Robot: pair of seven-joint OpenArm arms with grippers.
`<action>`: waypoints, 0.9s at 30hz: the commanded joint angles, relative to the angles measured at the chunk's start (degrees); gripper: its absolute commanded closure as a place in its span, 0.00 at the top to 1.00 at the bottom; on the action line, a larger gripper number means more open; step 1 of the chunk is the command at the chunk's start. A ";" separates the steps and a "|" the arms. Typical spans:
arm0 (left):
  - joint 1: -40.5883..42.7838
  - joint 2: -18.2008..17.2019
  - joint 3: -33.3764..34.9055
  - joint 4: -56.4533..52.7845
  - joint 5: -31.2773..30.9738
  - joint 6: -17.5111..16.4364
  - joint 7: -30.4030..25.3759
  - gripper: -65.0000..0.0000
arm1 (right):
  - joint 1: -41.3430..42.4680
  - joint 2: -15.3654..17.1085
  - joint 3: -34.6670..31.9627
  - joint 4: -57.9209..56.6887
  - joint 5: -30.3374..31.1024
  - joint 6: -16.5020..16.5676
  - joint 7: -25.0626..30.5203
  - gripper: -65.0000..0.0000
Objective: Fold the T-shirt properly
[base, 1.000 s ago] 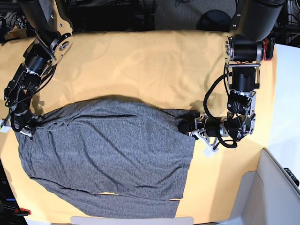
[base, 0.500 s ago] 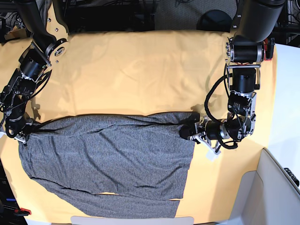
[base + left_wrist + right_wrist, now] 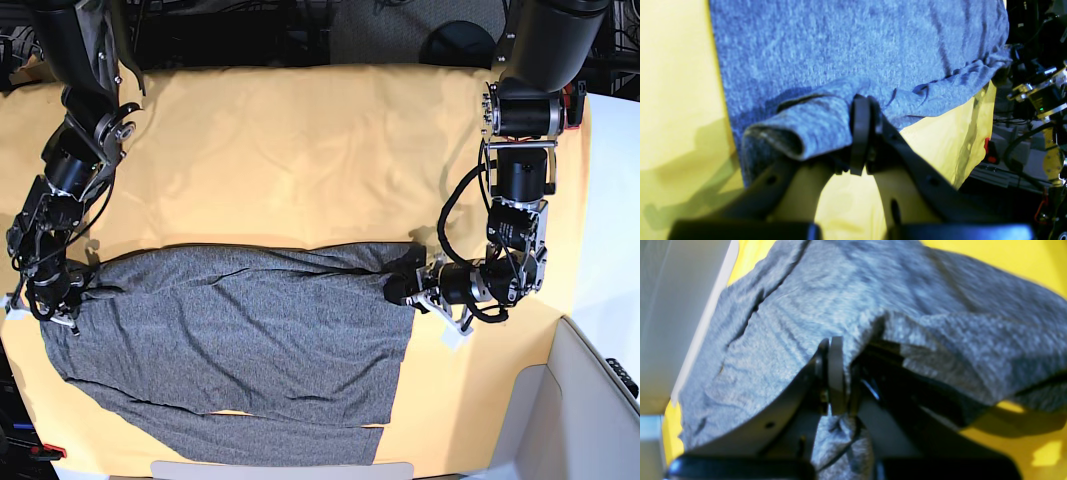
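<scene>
Across the whole table top lies a yellow-orange cloth sheet [image 3: 300, 150], creased in places and bare over its far half. On its near half lies the T-shirt [image 3: 230, 340], a dark-grey heathered garment spread wide from the left edge to right of centre, with a narrow strip of the same fabric along the near edge, parted from the main panel by a thin gap of yellow. Its far edge is drawn into a taut, nearly straight fold running between the two arms.

At the right end of that fold the left gripper [image 3: 400, 288] lies low and points leftward, its jaws clenched on a rolled corner of the T-shirt; the wrist view shows the fabric [image 3: 813, 123] bunched over the black fingers [image 3: 860, 133], which meet tightly. At the left end the right gripper [image 3: 62, 300] reaches down at the sheet's left edge, likewise clamped on the T-shirt; its wrist view shows grey knit [image 3: 790, 333] draped over the pressed-together fingers [image 3: 835, 373].
</scene>
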 commanded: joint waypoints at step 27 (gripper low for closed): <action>0.49 -0.54 -2.85 6.36 -0.83 0.08 -3.48 0.08 | 1.57 -0.14 -0.03 -3.88 -10.07 0.52 7.83 0.00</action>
